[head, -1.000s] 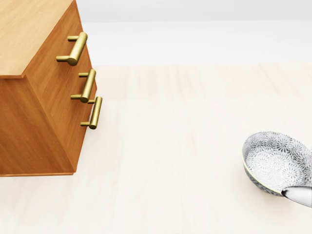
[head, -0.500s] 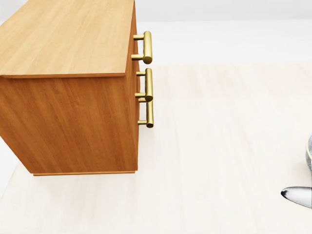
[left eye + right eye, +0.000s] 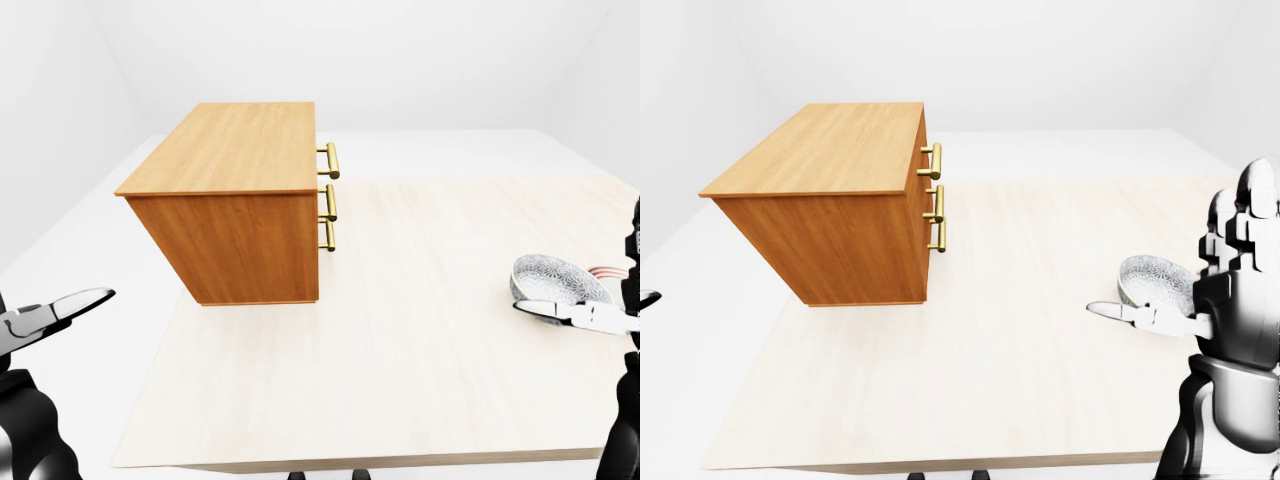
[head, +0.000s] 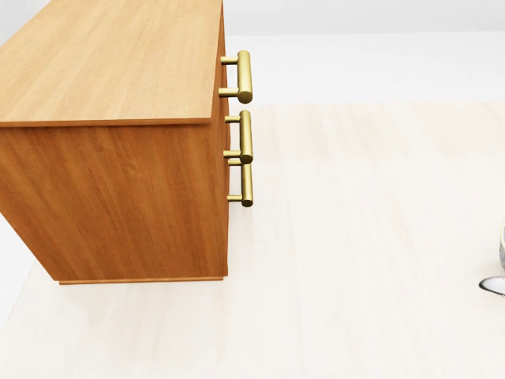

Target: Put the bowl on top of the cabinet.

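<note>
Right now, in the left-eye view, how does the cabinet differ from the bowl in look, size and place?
The cabinet is a brown wooden box with brass handles; the bowl is round, open and grey-white patterned. The cabinet is far larger than the bowl. The cabinet stands at the view's left, the bowl near its right edge. Both appear to rest on the pale table.

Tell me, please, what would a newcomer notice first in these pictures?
First the large wooden cabinet with three brass handles, on the pale table's left part in both eye views. Then the patterned bowl at the right of those views, close by the robot's right hand.
</note>
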Controlling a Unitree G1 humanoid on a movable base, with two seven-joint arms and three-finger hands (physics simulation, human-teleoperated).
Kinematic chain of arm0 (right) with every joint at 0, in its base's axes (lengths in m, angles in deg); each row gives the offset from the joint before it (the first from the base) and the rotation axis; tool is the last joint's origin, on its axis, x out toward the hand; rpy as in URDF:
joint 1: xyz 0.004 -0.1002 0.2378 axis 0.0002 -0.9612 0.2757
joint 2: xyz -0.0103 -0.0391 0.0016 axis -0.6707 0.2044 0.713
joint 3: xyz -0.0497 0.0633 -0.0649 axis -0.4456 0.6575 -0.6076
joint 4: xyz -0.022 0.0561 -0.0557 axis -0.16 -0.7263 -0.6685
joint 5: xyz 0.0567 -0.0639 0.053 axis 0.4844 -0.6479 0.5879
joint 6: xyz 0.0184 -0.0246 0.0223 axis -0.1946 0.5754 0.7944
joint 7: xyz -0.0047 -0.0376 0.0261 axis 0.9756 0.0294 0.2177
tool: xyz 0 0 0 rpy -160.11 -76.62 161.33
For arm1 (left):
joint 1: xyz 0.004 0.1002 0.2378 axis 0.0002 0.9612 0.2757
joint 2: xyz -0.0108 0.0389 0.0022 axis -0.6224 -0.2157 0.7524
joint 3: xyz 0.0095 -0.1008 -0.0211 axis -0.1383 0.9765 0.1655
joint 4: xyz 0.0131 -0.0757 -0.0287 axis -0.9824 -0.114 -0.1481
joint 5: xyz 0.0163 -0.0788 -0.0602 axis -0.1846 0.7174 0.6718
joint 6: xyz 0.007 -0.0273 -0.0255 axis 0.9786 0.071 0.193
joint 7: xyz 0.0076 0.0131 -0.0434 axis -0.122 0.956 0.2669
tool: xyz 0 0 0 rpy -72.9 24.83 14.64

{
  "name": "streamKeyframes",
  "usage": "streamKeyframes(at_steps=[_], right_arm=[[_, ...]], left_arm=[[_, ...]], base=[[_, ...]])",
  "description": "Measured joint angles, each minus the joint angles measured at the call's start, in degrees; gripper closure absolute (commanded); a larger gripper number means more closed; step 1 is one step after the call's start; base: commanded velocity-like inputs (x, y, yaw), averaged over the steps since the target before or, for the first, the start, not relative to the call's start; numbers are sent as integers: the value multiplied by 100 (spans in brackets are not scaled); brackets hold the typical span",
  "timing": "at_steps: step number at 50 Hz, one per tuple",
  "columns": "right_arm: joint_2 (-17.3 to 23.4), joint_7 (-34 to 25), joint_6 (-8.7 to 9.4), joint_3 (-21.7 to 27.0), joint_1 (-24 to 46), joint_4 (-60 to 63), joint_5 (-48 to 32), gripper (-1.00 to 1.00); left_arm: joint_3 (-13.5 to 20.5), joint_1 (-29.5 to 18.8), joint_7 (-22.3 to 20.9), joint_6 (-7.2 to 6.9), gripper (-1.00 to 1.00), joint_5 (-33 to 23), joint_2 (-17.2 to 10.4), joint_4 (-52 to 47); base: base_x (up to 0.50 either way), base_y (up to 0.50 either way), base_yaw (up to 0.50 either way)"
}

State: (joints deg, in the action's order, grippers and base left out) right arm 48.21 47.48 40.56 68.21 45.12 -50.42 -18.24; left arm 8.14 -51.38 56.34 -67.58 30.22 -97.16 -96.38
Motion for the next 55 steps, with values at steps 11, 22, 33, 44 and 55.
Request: streamKeyframes(at_steps=[11, 22, 33, 44, 55], right_arm=[[1742, -430, 0, -564, 840, -3000, -1676, -100], [3455, -1573, 0, -2170, 3445, -6481, -3927, -100], [3995, -2164, 0, -2630, 4280, -9137, -4801, -100], [4142, -2443, 0, -2734, 4316, -10047, -4960, -100], [4209, -2613, 0, -2747, 4200, -10264, -4959, -100]], left_arm=[[44, -16, 16, 0, -100, 20, -31, 21], [54, -21, 15, 0, -100, 33, -54, 110], [61, -15, 16, 0, -100, 41, -59, 130], [57, -16, 16, 0, -100, 36, -57, 139], [43, -19, 14, 0, -100, 25, -55, 150]], base=[[0, 0, 0], [0, 0, 0], [0, 0, 0], [0, 0, 0], [0, 0, 0]])
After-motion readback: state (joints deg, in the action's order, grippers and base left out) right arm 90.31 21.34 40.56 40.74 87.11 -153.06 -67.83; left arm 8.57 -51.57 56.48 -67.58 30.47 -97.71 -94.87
